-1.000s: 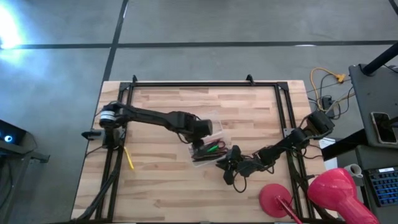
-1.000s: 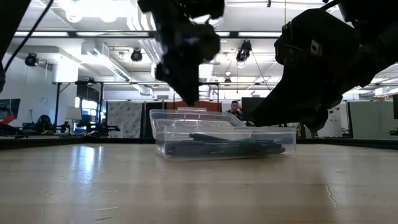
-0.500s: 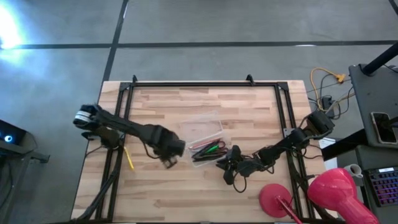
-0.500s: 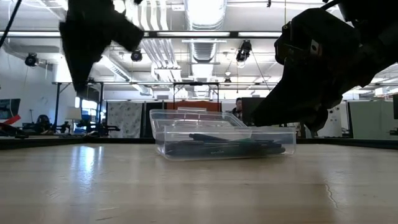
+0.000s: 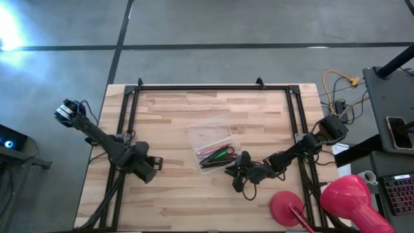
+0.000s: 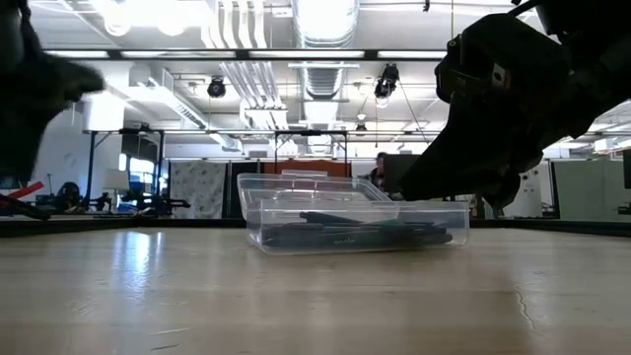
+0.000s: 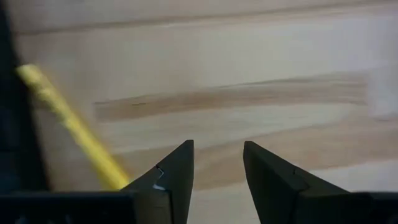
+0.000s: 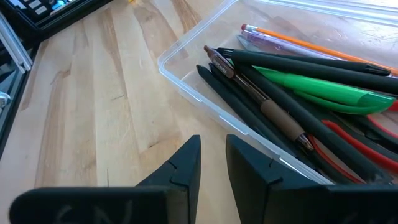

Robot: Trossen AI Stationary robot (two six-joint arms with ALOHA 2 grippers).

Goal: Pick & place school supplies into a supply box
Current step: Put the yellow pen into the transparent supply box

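The clear supply box (image 5: 212,145) sits mid-table and also shows in the low view (image 6: 350,222). In the right wrist view it (image 8: 186,81) holds a green pen (image 8: 323,90), several dark pens (image 8: 267,109), red-handled scissors (image 8: 348,140) and an orange pencil (image 8: 298,42). The yellow pen (image 7: 68,127) lies on the wood, beside one finger of my open left gripper (image 7: 217,165), which hovers near the table's left near part (image 5: 154,163). In the high view that arm hides the pen. My right gripper (image 8: 213,155) waits narrowly open at the box's near right corner (image 5: 229,169).
A black metal frame (image 5: 132,103) runs along the table's edges. Pink round objects (image 5: 349,197) and a pink disc (image 5: 288,208) stand at the near right corner. Cables (image 5: 336,84) lie beyond the right edge. Bare wood stretches left of and in front of the box.
My left gripper has swung from above the supply box toward the table's left and near edge, ending over the yellow pen. In the low view it has left the box and moved to the picture's left edge. The box and my right arm have stayed still.
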